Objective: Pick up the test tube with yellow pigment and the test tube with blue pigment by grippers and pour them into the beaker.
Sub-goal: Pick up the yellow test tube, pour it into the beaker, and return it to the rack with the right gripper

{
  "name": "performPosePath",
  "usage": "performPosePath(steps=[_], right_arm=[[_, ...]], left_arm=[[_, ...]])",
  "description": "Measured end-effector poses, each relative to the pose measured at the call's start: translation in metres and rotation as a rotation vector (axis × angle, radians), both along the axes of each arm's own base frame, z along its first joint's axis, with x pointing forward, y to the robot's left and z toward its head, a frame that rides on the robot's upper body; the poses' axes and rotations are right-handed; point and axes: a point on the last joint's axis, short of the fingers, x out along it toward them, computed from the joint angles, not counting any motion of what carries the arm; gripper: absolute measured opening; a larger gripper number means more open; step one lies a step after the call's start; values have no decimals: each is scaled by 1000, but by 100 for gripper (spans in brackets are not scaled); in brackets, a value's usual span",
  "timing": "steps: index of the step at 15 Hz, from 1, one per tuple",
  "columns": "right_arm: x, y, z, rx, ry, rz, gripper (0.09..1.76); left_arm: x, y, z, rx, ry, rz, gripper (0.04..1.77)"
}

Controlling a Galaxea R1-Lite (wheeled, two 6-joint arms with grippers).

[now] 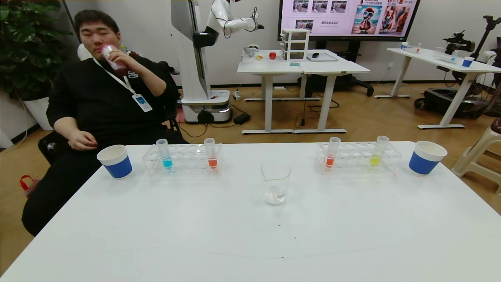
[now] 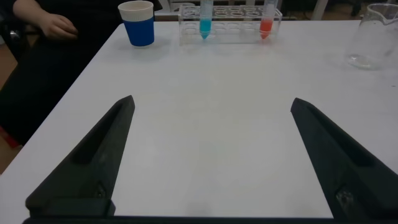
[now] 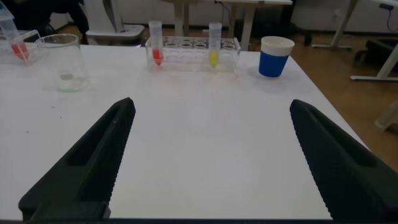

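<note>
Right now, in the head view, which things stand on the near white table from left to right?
Left paper cup → blue tube → red tube → beaker → second red tube → yellow tube → right paper cup.

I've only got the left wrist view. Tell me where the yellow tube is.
Observer: The yellow tube stands in the right rack, toward the robot's right end, next to a paper cup.
Operator: Report the right gripper.
Observer: The right gripper is open and empty over bare table, short of that rack.
Operator: Say what else is in that rack.
Observer: One orange-red tube, at the end nearer the beaker.
</note>
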Motion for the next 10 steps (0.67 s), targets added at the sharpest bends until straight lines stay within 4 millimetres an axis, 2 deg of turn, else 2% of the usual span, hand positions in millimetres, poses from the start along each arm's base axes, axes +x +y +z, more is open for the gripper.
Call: performPosePath(steps=[3,5,7,10], right_arm=[[7,0,33,14,-22,18,174],[25,0,58,19,-39,36,174],[51,1,77,20,-21,46,174],[101,5,95,20,17,55,174]], left_arm=[[0,0,0,0,0,0,175],[0,0,0,0,0,0,175],[0,0,0,0,0,0,175],[0,0,0,0,0,0,175]])
